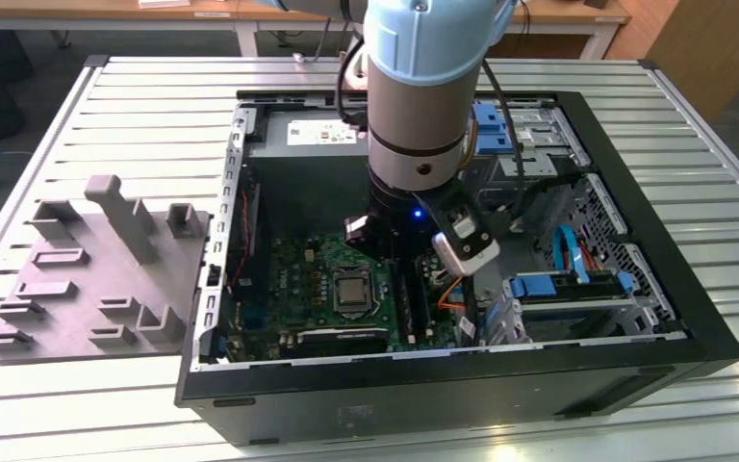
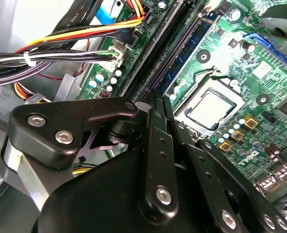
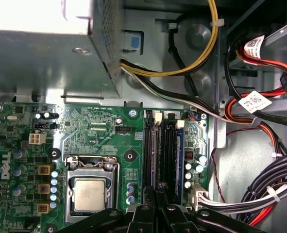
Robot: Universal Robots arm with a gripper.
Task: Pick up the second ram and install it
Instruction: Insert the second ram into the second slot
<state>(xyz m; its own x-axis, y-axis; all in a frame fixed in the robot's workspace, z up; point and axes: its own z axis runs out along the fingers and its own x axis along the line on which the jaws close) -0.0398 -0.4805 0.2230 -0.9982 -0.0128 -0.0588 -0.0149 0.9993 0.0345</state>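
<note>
**A:** Exterior view first. Where does the work stand?

**B:** The arm (image 1: pixel 415 96) reaches straight down into the open case (image 1: pixel 716 337), over the green board (image 1: pixel 299 279) near its edge towards the exterior view's right. The slots under it are too dark to read there.

**A:** And the second wrist view?

**B:** The claw (image 2: pixel 155 97) is clenched, with nothing between its fingertips, and the tips are down at one end of the slot bank. I take the second ram (image 2: pixel 189 46) to be the dark-blue stick standing on edge in the slot nearest the CPU socket (image 2: pixel 211 109), just beside those tips. I cannot tell whether they touch it.

**A:** Installed, then?

**B:** Slotted and not carried, I'd judge. I can't see whether it is pressed fully home and latched.

**A:** First wrist view?

**B:** The slots run from the claw towards the metal supply box (image 3: pixel 46 63), parallel to the board's edge beside the cable bundle (image 3: pixel 260 189). The ram's long axis follows that line, with its flat faces towards the socket and the cables. A second blue edge (image 3: pixel 181 155) shows in the slot nearest the cables.
</note>
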